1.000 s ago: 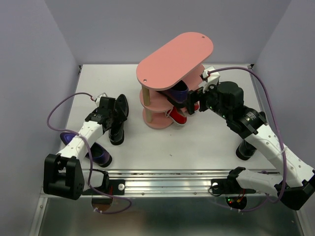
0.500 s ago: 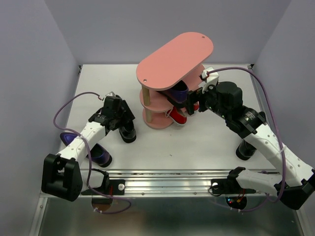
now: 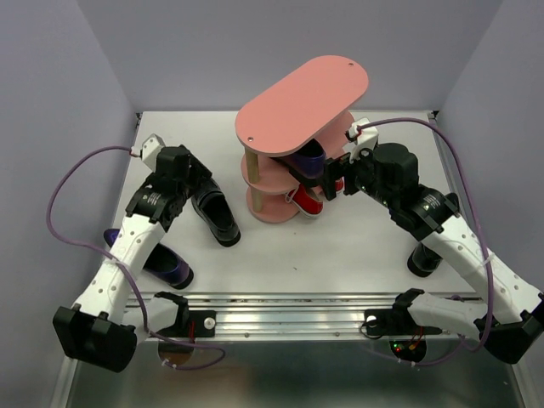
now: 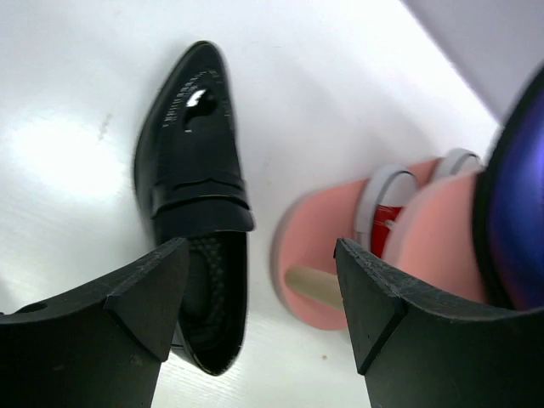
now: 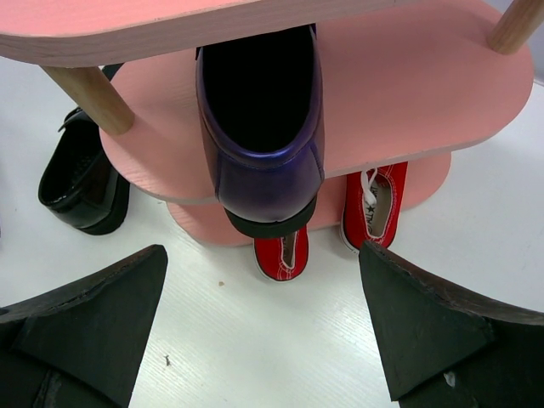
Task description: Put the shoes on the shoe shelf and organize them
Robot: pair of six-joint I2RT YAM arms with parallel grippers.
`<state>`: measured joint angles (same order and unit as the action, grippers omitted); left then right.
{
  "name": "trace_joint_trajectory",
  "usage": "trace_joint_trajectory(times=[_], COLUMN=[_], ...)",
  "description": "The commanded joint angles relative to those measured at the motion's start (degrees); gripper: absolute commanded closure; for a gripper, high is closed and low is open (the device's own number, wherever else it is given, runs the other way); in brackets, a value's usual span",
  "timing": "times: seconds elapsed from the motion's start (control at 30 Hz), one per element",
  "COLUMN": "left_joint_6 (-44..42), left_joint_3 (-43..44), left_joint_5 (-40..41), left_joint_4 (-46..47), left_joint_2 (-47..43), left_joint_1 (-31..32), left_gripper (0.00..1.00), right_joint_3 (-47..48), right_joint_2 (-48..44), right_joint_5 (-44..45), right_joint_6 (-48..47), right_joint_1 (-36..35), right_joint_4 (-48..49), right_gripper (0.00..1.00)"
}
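Observation:
The pink three-tier shoe shelf [image 3: 302, 93] stands mid-table. One glossy purple shoe [image 5: 259, 127] sits on its middle board [image 5: 408, 102], heel toward my right gripper. The red sneaker pair [image 5: 374, 208] sits on the bottom board, heels sticking out. One black loafer [image 3: 214, 214] lies on the table left of the shelf. My left gripper [image 3: 197, 183] is open and empty just above and behind it; its heel shows beside my left finger [image 4: 102, 323]. The other purple shoe [image 3: 161, 263] lies at the near left. My right gripper [image 3: 331, 180] is open and empty, facing the shelf.
A dark object [image 3: 422, 259] sits on the table under my right arm; I cannot tell what it is. Purple cables loop off both wrists. Grey walls close in the table on the left, back and right.
My left gripper has drawn back up from the black loafer. The loafer now lies on the table beside the shelf. The right arm has barely moved.

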<state>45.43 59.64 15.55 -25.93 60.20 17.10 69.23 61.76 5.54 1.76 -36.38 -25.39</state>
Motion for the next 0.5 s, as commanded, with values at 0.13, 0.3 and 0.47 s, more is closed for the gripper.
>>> trace_joint_trajectory(times=[0.13, 0.3, 0.47], left_joint_6=[10.5, 13.8, 20.5], left_joint_3=[0.0, -1.2, -4.4], left_joint_5=[15.5, 15.6, 14.1], left_joint_4=[-20.4, -27.1, -31.8], left_joint_2=[-1.1, -0.9, -2.7], left_joint_1=[-0.5, -1.3, -1.5], left_gripper=[0.2, 0.19, 0.18], right_joint_3=[0.2, 0.2, 0.0], right_joint_2=[-1.8, -1.6, -1.6], right_joint_5=[0.5, 0.5, 0.3], right_joint_6=[-0.4, -0.8, -0.6], right_joint_1=[0.3, 0.3, 0.3], right_joint_4=[1.3, 1.4, 1.7], right_gripper=[0.0, 0.0, 0.0])
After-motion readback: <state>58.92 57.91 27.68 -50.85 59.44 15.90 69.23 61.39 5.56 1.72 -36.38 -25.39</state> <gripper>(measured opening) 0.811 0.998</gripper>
